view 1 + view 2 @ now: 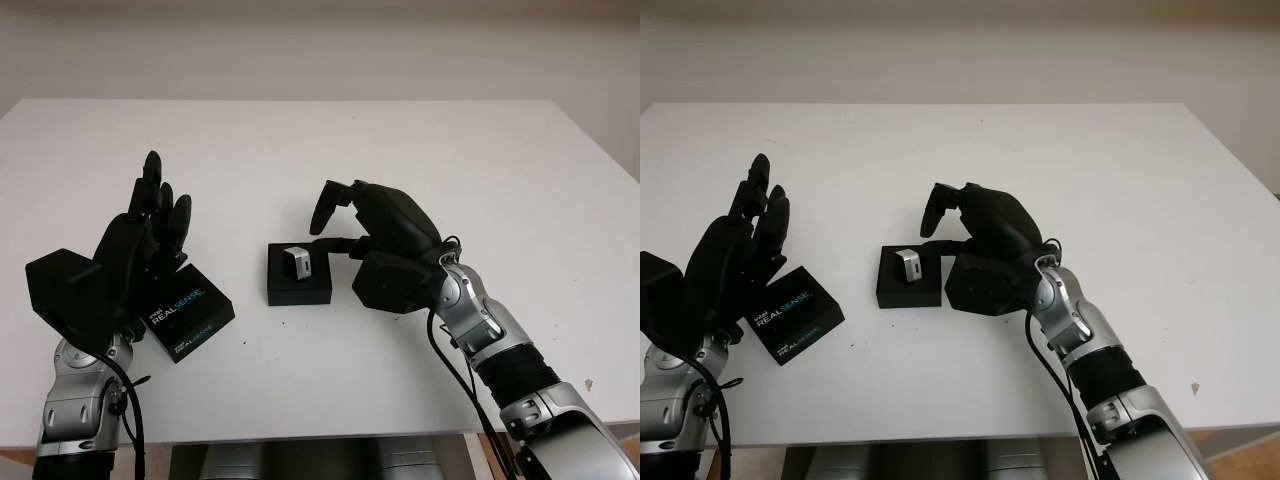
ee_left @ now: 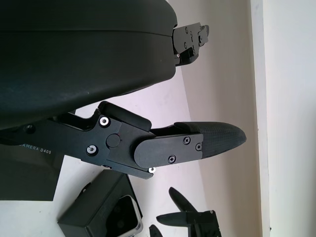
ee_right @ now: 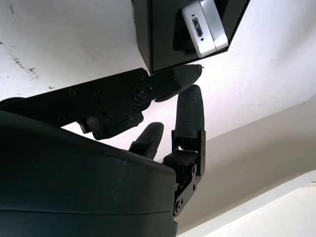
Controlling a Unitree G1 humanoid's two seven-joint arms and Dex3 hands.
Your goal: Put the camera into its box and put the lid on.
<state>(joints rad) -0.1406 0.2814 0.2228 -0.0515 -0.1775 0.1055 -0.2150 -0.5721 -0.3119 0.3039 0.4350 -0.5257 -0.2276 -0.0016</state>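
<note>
Left eye view: the camera (image 1: pixel 298 261) sits in the box (image 1: pixel 298 275), so the empty right hand (image 1: pixel 385 240) hovers beside it while the open left hand (image 1: pixel 140 235) hangs above the lid (image 1: pixel 184 312) on the worktop (image 1: pixel 330 160), ready to fetch it.

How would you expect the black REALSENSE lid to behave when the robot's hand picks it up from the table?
The lid looks flat and box-shaped, so it is probably stiff and unlikely to roll. It lies low on the table, so fingers may struggle to get under its edges. Its smooth printed face could be somewhat slippery for the left hand.
</note>
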